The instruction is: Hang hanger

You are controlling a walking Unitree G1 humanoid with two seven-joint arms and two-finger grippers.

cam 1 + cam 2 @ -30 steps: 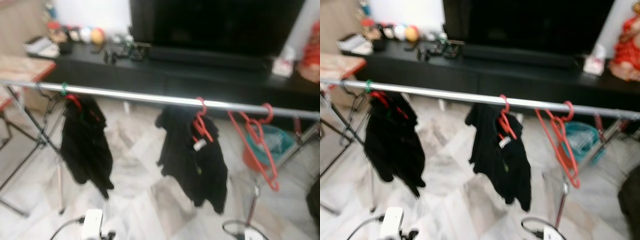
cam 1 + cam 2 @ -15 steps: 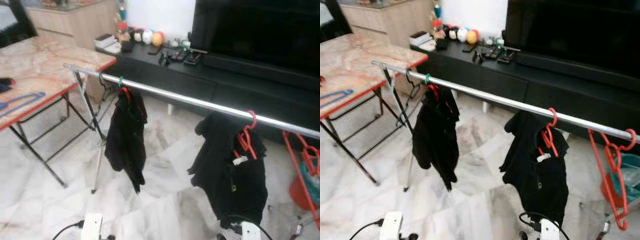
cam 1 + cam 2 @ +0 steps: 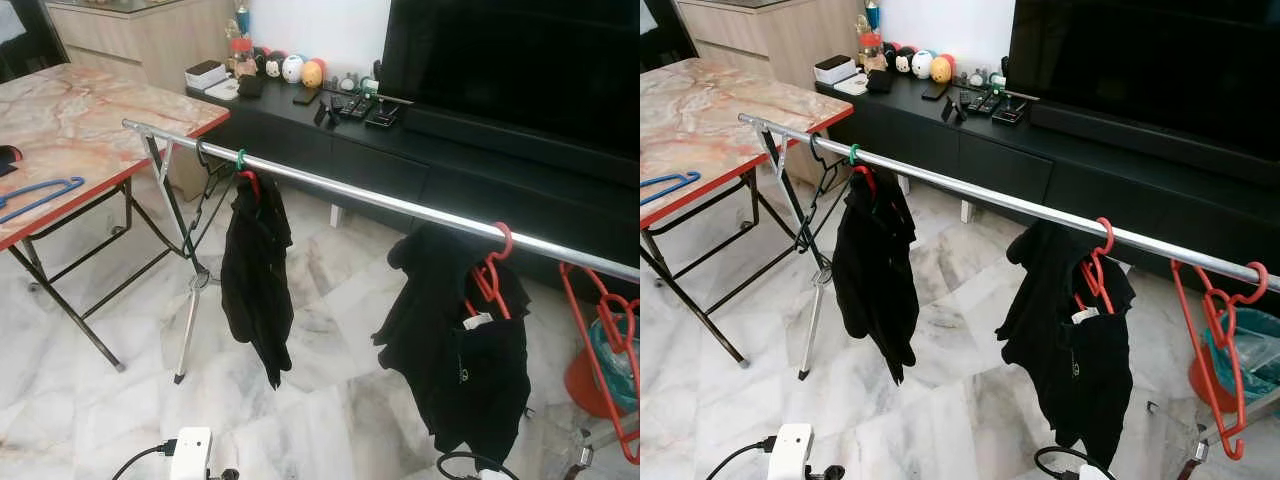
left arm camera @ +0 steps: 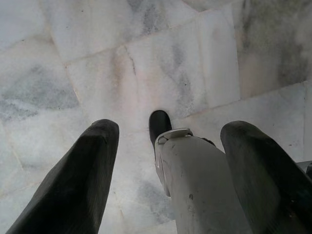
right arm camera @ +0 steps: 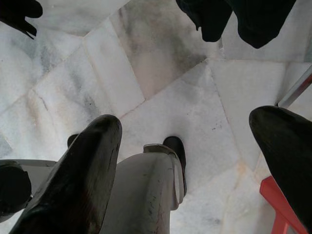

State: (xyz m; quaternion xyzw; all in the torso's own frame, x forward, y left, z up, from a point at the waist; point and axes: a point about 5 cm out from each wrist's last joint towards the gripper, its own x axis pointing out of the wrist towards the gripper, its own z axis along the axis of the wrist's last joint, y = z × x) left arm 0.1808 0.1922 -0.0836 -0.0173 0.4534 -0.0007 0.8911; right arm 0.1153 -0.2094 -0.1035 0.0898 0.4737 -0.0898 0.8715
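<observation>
Facing rail point(image 3: 400, 205), both arms idle.
Left gripper point(image 4: 165, 161) and right gripper point(image 5: 195, 161) spread, empty; blue hanger point(image 3: 40, 195) on table point(image 3: 90, 110) at 9 o'clock.

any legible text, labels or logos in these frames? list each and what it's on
No text can be read.
White tag on the right-hand black garment: too small to read.
Small pale mark on that garment's front: blurred, unreadable.
Box and small items on the black TV console: no print legible.
Left-hand black garment: no label visible.
</observation>
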